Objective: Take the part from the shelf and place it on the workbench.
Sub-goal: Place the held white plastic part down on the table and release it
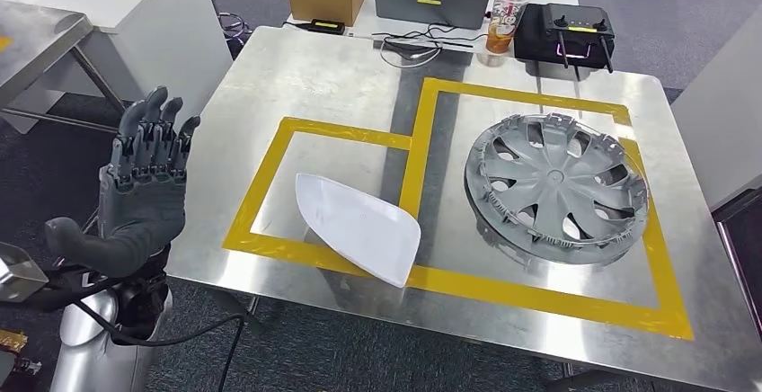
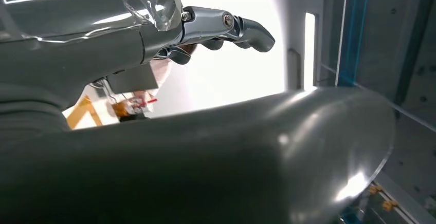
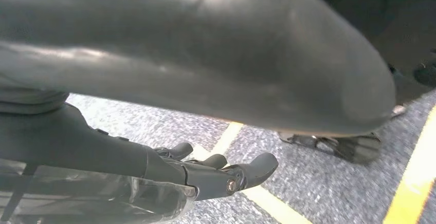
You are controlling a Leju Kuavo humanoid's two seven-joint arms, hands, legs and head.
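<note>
left hand (image 1: pixel 144 185) up beside the near-left corner of the worktop (image 1: pixel 296 68), fingers spread and upright, palm empty, thumb stuck out low toward the body. white part (image 1: pixel 358 227) flat on the steel just ahead and to the right of that hand, only partly inside the smaller yellow tape frame (image 1: pixel 270 176), clear of the fingers and touching nothing else. looks like the placing is done, so the step in hand reads as pulling away clean. best to draw straight back and down from the edge, fingers kept apart, no sweep across toward the part. grey wheel cover (image 1: pixel 555 187) further right in the bigger frame, well apart from the hand. right hand (image 3: pixel 216 175) hanging low over the carpet with its yellow floor line, fingers loosely curled, holding nothing. cup, laptop and cardboard box far beyond the hand, at the back edge.
</note>
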